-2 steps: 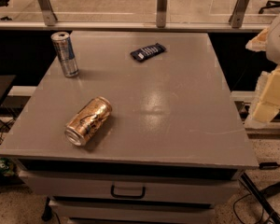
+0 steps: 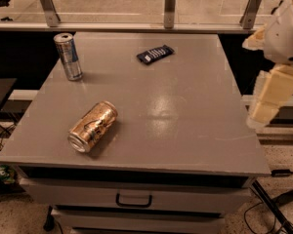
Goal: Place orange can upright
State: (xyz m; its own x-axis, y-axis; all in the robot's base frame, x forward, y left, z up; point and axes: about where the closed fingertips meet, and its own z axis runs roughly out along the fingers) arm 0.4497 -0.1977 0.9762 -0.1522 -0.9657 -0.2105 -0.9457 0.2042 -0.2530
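Observation:
The orange can lies on its side on the grey table, near the front left corner. It is golden-orange with dark swirls, and its silver top faces the front left. My gripper hangs off the table's right edge, pointing down, far to the right of the can and holding nothing that I can see. The white arm rises above it at the upper right.
A slim silver-and-blue can stands upright at the back left of the table. A dark snack bar wrapper lies at the back centre. A drawer with a handle is below the tabletop. A railing runs behind the table.
The arm and gripper have shifted slightly left, toward the table's right edge. The orange can and the other objects have not moved.

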